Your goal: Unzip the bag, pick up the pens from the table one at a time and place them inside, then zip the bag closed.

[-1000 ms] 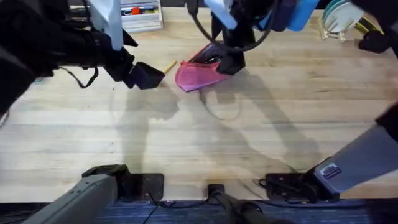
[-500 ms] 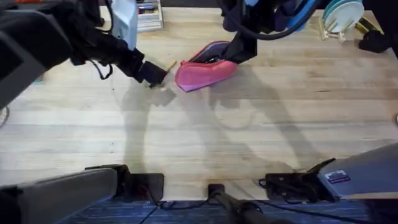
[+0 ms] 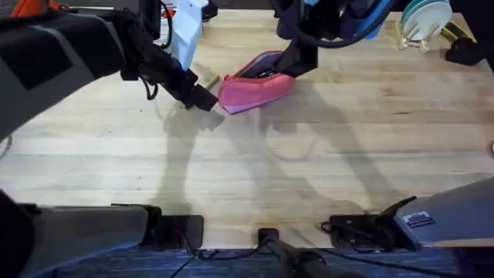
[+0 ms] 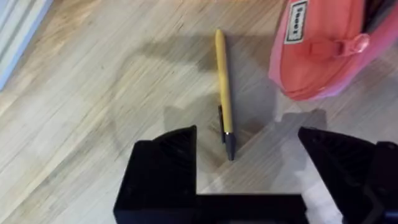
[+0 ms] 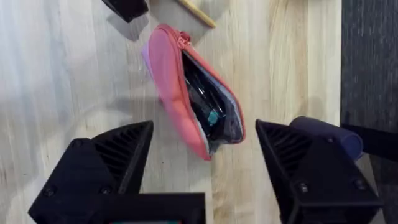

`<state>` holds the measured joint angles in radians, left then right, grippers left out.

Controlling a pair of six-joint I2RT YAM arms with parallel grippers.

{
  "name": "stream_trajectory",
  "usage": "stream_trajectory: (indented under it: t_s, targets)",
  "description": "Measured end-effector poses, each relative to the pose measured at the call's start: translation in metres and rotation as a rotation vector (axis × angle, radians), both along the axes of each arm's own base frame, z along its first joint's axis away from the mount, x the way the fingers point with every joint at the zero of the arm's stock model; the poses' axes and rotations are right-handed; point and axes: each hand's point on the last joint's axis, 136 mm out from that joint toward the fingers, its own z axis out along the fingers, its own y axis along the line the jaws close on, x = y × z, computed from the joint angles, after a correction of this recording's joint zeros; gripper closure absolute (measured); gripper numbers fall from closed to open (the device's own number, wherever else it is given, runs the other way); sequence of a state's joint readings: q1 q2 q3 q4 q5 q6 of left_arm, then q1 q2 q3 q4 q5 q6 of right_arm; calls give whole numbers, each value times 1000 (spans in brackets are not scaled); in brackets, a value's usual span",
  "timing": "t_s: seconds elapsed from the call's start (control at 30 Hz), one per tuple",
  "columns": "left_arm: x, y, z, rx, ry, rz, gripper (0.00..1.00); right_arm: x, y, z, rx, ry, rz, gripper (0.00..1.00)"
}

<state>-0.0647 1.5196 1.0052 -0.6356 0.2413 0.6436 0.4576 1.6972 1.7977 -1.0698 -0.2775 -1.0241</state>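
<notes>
The pink bag [image 3: 255, 89] lies on the table [image 3: 347, 154] at the far middle. Its zipper is open, with dark pens inside the bag [image 5: 193, 93]. A yellow pen [image 4: 222, 93] with a dark tip lies on the wood just left of the bag [image 4: 323, 50]; it is also the pen [image 3: 210, 80] seen from overhead. My left gripper [image 4: 249, 155] hovers open over the pen's dark tip, one finger to each side, and appears beside the bag as the left gripper [image 3: 202, 99]. My right gripper [image 5: 205, 162] hangs open above the bag's right end, seen from above as the right gripper [image 3: 297, 62].
A white drawer unit [image 3: 185, 19] stands at the back left. A blue object [image 3: 370, 19] and a rack of plates [image 3: 423, 19] sit at the back right. A dark cylinder [image 5: 323, 134] lies near the table's far edge. The near half of the table is bare wood.
My left gripper has moved right and nearer, closing in over the yellow pen beside the bag. My right gripper lifted off the bag's right end a second ago and has held still since.
</notes>
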Motion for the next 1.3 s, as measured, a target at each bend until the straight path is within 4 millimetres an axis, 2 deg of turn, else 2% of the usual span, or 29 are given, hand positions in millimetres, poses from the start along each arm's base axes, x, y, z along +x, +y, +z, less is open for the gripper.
stream_trajectory:
  t_s: [0.23,0.53,1.1,1.3]
  targets:
    - [11,0,-15,7,3,4,7,0,0,0,0,0,0,5]
    - [6,1,-49,16,103,5,7,0,0,0,-1,1,0,5]
    - [-1,2,-51,16,139,10,7,0,0,0,-1,1,0,5]
    - [-1,3,-51,20,140,13,273,0,0,0,-1,1,0,5]
